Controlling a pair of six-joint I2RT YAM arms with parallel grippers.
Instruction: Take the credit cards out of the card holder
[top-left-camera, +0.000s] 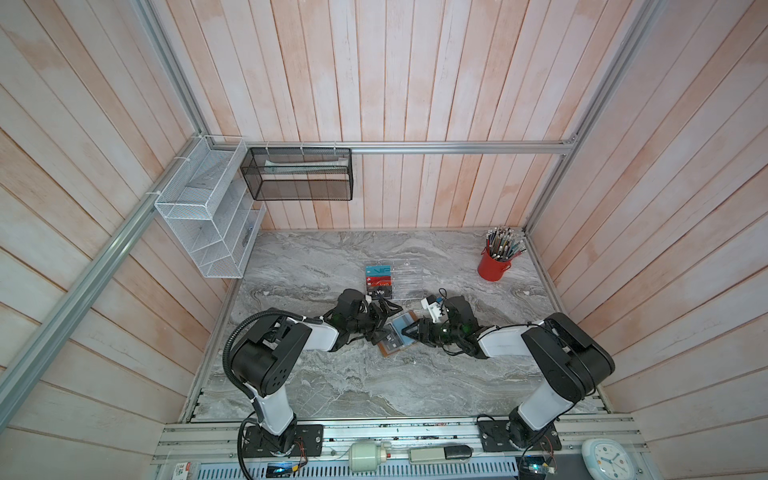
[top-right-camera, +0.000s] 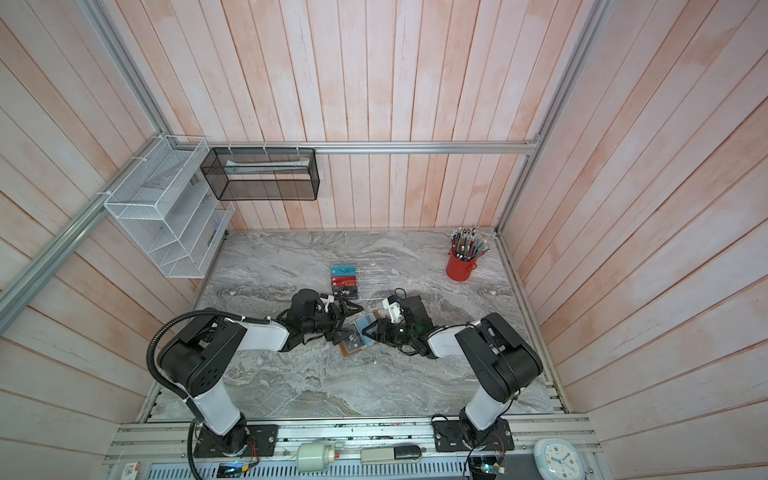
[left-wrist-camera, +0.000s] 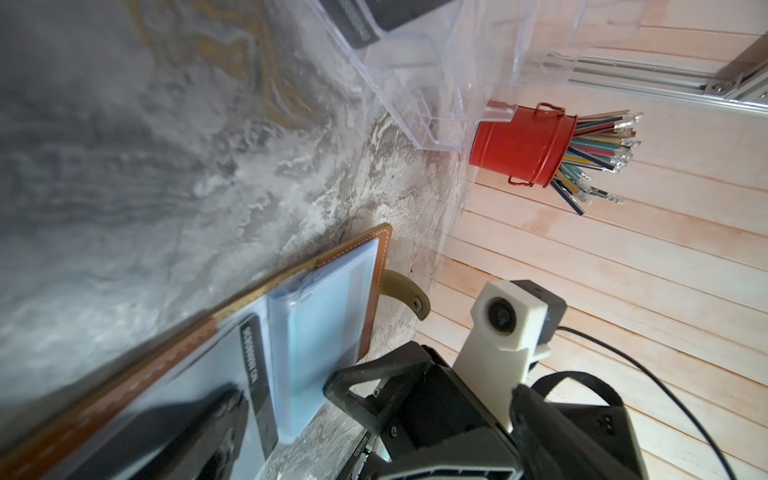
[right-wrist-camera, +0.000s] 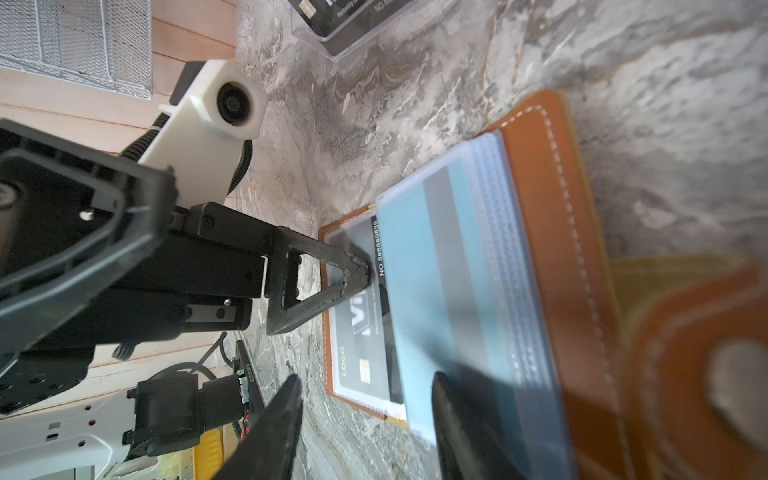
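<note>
- Card holder (top-left-camera: 394, 348) lies open on the table, black card (top-left-camera: 390, 338) and teal card (top-left-camera: 405, 322) sleeved inside
- left gripper (top-left-camera: 383, 323) — wide, pressing the black card's page
- right gripper (top-left-camera: 407, 331) — half spread, astride the teal sleeve's edge
- more credit cards (top-left-camera: 379, 280) in the clear rack (top-left-camera: 406, 279) beyond

- Open wallet (top-left-camera: 395, 343) hemmed in from both sides: left gripper (top-left-camera: 384, 324) over one page, right gripper (top-left-camera: 409, 331) at the other.
- Just behind it, blocked by rack (top-left-camera: 405, 278) holding cards (top-left-camera: 379, 282) (clear walls, hard to see).
- Bare table (top-left-camera: 332, 382) in front, free for passing.
- Pencil cup (top-left-camera: 492, 266) well apart, far right corner.
</note>
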